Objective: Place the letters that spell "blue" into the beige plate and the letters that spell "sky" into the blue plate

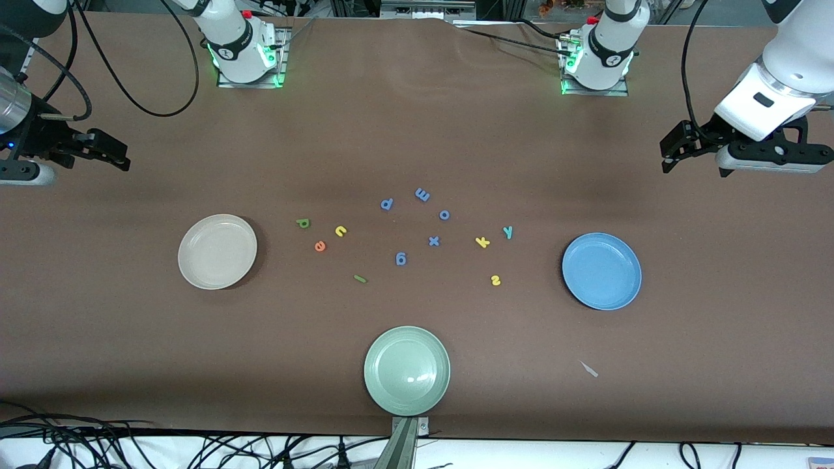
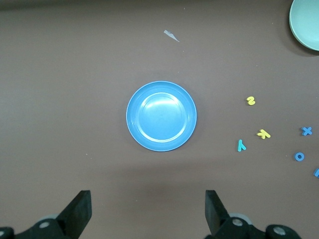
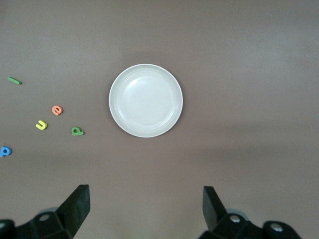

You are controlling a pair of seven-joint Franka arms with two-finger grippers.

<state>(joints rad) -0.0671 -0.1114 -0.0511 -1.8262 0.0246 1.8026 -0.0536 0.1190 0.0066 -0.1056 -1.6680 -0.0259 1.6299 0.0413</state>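
both arms wait high at the table ends, letters loose between the plates

the left gripper [image 1: 677, 156] hangs over bare table at the left arm's end, fingers spread wide and holding nothing; the right gripper [image 1: 111, 155] hangs over the right arm's end the same way, wide open and empty. the beige plate [image 1: 217, 251] sits toward the right arm's end, nothing in it, with the green b [image 1: 303, 223], yellow u [image 1: 341, 230] and orange e [image 1: 320, 246] near it and the green l [image 1: 359, 279] nearer the front camera. the blue plate [image 1: 602, 271] sits toward the left arm's end, also bare, with the yellow k [image 1: 482, 242], teal y [image 1: 507, 231] and yellow s [image 1: 495, 280] near it. blue-purple letters [image 1: 434, 241] lie between the two groups, and a pale green plate [image 1: 407, 370] sits nearest the front camera.
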